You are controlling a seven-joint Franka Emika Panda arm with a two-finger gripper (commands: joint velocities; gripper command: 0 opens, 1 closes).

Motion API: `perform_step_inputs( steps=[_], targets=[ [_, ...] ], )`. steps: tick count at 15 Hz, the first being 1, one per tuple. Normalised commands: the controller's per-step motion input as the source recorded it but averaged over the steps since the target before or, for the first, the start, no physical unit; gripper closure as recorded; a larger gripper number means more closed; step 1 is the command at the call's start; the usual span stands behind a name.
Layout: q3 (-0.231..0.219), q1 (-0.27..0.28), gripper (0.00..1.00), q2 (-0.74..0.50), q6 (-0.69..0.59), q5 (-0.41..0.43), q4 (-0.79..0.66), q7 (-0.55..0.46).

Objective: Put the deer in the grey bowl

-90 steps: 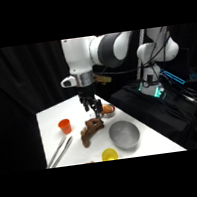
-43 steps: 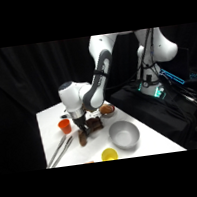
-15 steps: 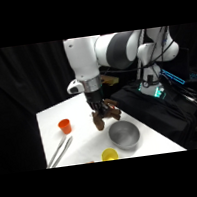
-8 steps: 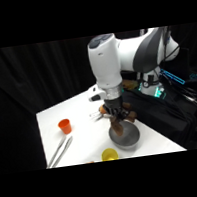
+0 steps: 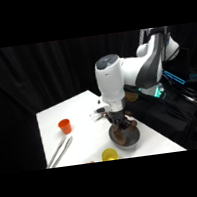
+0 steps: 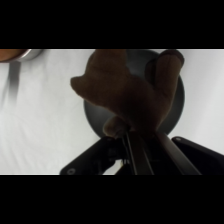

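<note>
hovering right over the grey bowl [image 5: 125, 138] near the front edge of the white tabletop [image 5: 78, 114], claw [image 5: 118, 124] clenched on the deer [image 5: 125, 129]. hanging low, brown body down at the bowl's rim or just inside it; from the side, hard to tell whether touching the bottom yet. seen from the wrist, deer [image 6: 131, 95] filling the middle, pinched from above near one end, legs and head spreading out over the dark round of the bowl [image 6: 176, 107] beneath. gripped that way, the long body lies spread across the bowl, partly over the rim.

off to the side on the tabletop: a small orange cup [image 5: 64, 125], well apart from the bowl; metal tongs [image 5: 60, 151] lying just in front of it; a small yellow cup [image 5: 109, 154] just beside the bowl at the front edge. none in the way of the descent.

judging from this, nearly done: centred over the bowl, only letting go left. worth checking that the whole toy sits inside before release, since a body as long as the bowl is wide could catch on the rim and tip out toward the yellow cup.
</note>
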Motion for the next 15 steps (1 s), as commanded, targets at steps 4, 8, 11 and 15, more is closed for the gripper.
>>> perform_step_inputs(
  steps=[4, 8, 11, 15],
  targets=[
    [-0.026, -0.020, 0.36, 0.09, 0.10, -0.055, 0.06, -0.06],
    [-0.028, -0.030, 0.05, -0.02, -0.02, -0.054, 0.05, -0.06],
    [-0.038, -0.017, 0.00, -0.17, -0.12, -0.113, 0.01, -0.04],
    [-0.042, -0.029, 0.00, -0.41, -0.27, -0.136, -0.07, 0.00]
  ],
)
